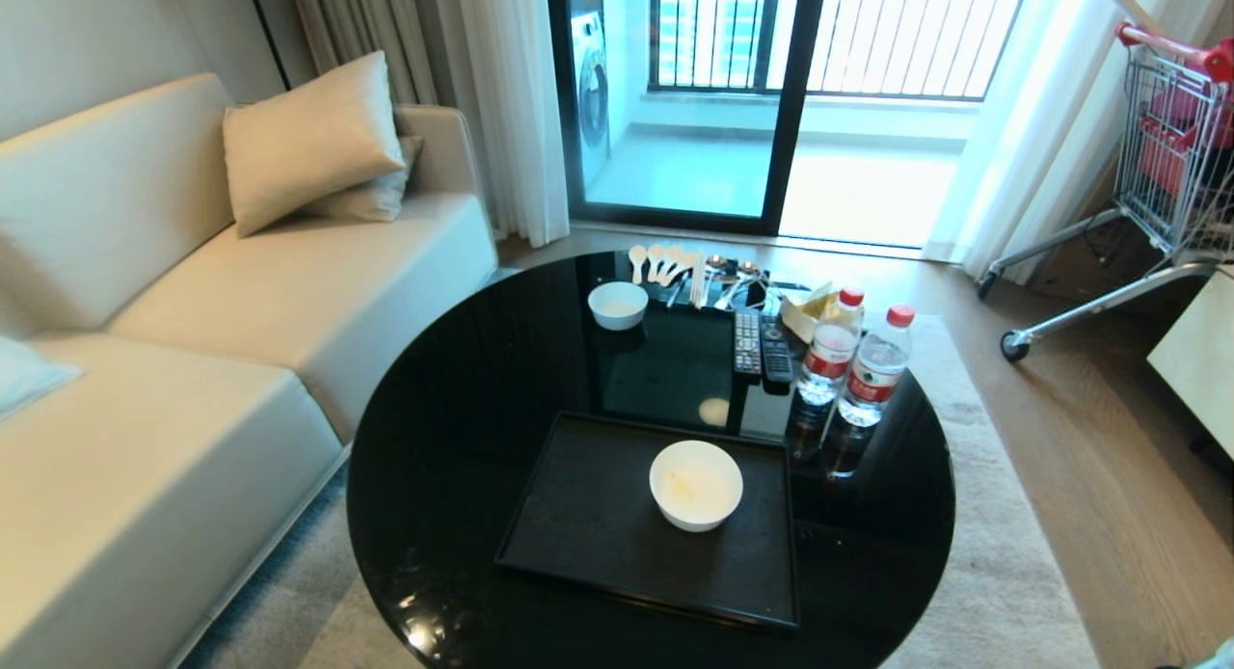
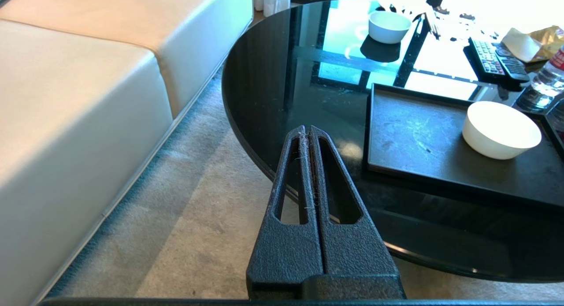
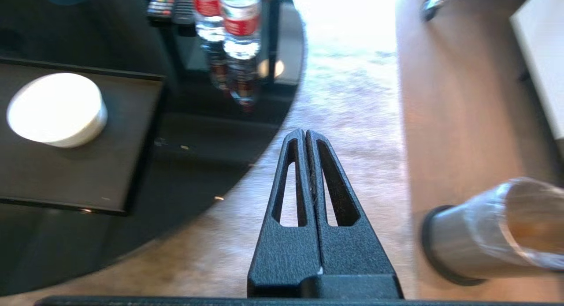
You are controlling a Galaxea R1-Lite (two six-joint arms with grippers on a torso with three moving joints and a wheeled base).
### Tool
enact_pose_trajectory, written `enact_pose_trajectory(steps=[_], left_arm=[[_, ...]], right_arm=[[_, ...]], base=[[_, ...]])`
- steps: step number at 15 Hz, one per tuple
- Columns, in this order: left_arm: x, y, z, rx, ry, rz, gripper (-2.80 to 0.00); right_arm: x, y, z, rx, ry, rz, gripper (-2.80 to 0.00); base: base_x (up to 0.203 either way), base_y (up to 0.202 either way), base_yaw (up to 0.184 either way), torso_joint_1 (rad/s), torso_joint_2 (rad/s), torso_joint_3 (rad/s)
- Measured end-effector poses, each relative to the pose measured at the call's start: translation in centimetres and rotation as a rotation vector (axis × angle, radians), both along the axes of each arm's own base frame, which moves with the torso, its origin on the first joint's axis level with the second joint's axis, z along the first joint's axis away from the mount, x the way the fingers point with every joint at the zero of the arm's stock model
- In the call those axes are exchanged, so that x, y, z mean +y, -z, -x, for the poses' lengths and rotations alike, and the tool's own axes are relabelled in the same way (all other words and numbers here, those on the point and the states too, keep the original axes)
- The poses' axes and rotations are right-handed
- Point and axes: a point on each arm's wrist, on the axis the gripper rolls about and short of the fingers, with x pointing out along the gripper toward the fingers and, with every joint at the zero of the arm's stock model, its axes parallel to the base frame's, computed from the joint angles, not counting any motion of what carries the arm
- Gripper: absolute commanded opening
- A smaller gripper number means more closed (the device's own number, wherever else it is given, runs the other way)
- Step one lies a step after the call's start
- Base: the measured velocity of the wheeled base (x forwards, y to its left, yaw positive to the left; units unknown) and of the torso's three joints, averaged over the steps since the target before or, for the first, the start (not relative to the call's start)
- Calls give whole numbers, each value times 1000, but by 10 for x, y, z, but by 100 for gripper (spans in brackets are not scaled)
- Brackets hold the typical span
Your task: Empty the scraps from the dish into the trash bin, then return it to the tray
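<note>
The dish (image 1: 696,484), a deep white bowl, stands upright on the black tray (image 1: 588,524) on the round glass table; only a faint pale smear shows inside it. The dish (image 2: 501,129) and tray (image 2: 418,134) also appear in the left wrist view, and the dish (image 3: 57,110) on the tray (image 3: 88,173) in the right wrist view. The trash bin (image 3: 489,231), steel with a clear liner, stands on the floor beside my right gripper (image 3: 305,132), which is shut and empty above the rug. My left gripper (image 2: 306,128) is shut and empty at the table's near edge. No heap of scraps shows.
A smaller white bowl (image 1: 617,305), spoons (image 1: 656,261), two remotes (image 1: 761,344) and two water bottles (image 1: 853,363) sit at the table's far side. A cream sofa (image 1: 193,293) stands to the left, a shopping cart (image 1: 1157,158) at the far right.
</note>
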Motion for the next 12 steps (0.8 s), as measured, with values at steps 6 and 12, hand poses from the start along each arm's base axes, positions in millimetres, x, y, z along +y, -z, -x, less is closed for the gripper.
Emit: enact_pose_trajectory(steps=[6,12], left_arm=[[0,0,0,-1,0,0,-280],[0,0,0,0,0,0,-280]], right_arm=[[-10,39,56,-103,70,68,-280],[-7,76,54,-141,-66,-60,-280]], base=[[0,0,0,0,0,0],[0,0,0,0,0,0]])
